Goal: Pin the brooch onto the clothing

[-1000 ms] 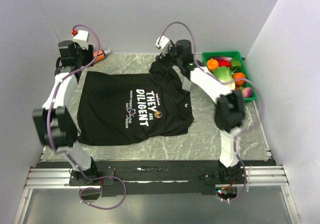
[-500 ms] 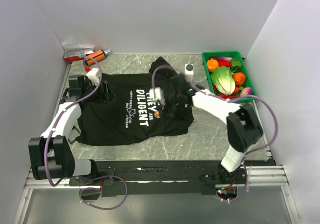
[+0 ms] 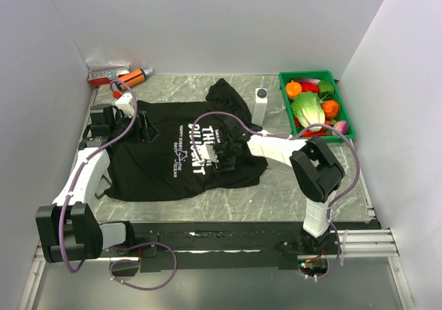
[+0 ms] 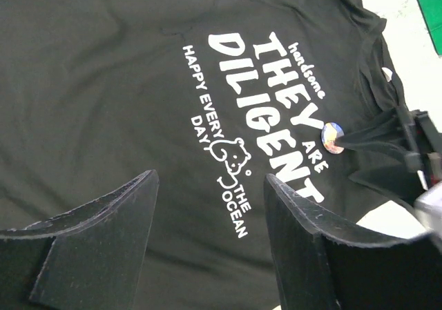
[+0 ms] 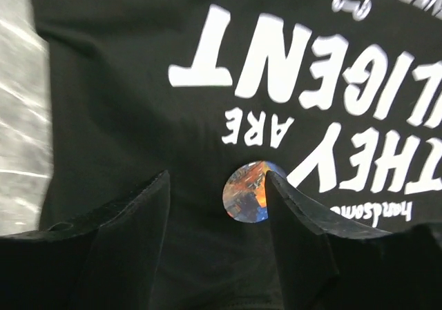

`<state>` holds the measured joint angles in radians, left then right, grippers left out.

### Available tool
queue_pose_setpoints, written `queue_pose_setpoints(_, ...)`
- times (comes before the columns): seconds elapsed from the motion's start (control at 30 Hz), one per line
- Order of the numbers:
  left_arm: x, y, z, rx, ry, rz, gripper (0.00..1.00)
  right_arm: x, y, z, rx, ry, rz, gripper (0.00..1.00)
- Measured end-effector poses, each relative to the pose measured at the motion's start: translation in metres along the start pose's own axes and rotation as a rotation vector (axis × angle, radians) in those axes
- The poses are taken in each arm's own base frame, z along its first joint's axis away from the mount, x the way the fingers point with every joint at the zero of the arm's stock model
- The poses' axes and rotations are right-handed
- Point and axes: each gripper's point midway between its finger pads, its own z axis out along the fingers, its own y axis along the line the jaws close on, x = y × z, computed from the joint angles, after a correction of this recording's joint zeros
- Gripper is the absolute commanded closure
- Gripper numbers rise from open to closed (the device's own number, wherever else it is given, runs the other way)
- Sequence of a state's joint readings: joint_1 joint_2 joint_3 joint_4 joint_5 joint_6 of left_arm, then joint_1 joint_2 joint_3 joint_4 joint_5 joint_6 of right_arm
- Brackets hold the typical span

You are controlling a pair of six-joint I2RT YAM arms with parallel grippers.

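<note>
The black T-shirt (image 3: 152,168) lies flat on the marble table, white lettering up. A small round orange-and-blue brooch (image 5: 245,192) rests on the chest by the word "ARE"; it also shows in the left wrist view (image 4: 332,137). My right gripper (image 5: 215,189) is open and hovers low over the shirt (image 5: 103,89), with the brooch between its fingers, close to the right finger (image 5: 304,234). From above, this gripper (image 3: 221,157) hides the brooch. My left gripper (image 3: 143,127) is open and empty above the shirt's left part (image 4: 103,82).
A green bin (image 3: 345,110) of toy vegetables stands at the back right. A small white box (image 3: 261,103) stands upright behind the shirt's collar. A red-and-white packet (image 3: 108,75) and an orange tube (image 3: 140,74) lie at the back left corner.
My right arm swung from the back of the table down over the shirt's chest, above the brooch. My left arm came forward from the back left corner to over the shirt's left side.
</note>
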<state>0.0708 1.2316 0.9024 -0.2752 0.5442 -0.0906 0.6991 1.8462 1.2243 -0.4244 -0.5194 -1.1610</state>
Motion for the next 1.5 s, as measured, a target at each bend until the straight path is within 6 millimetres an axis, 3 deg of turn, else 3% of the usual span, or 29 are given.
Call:
queue_pose_setpoints(0.13,-0.002,0.0,-0.002,-0.002,-0.006,0.002,0.33,0.011,-0.004,0.002,0.024,0.053,-0.015,0.42)
queue_pose_setpoints(0.43,-0.002,0.001,-0.002,-0.003,-0.009,-0.003,0.33,0.017,-0.038,-0.004,0.171,0.113,-0.039,0.51)
queue_pose_setpoints(0.6,-0.002,0.002,-0.003,-0.001,-0.01,-0.007,0.33,0.018,-0.047,-0.007,0.212,0.127,-0.026,0.5)
queue_pose_setpoints(0.73,-0.003,0.002,-0.003,0.0,-0.011,-0.008,0.33,0.015,-0.042,-0.006,0.182,0.111,-0.033,0.44)
queue_pose_setpoints(1.13,-0.003,0.001,-0.003,0.006,-0.011,-0.008,0.33,0.033,-0.018,0.008,0.084,0.165,-0.013,0.45)
queue_pose_setpoints(1.5,-0.001,0.005,-0.001,0.002,-0.003,-0.015,0.33,0.028,-0.017,0.01,0.045,0.155,-0.013,0.45)
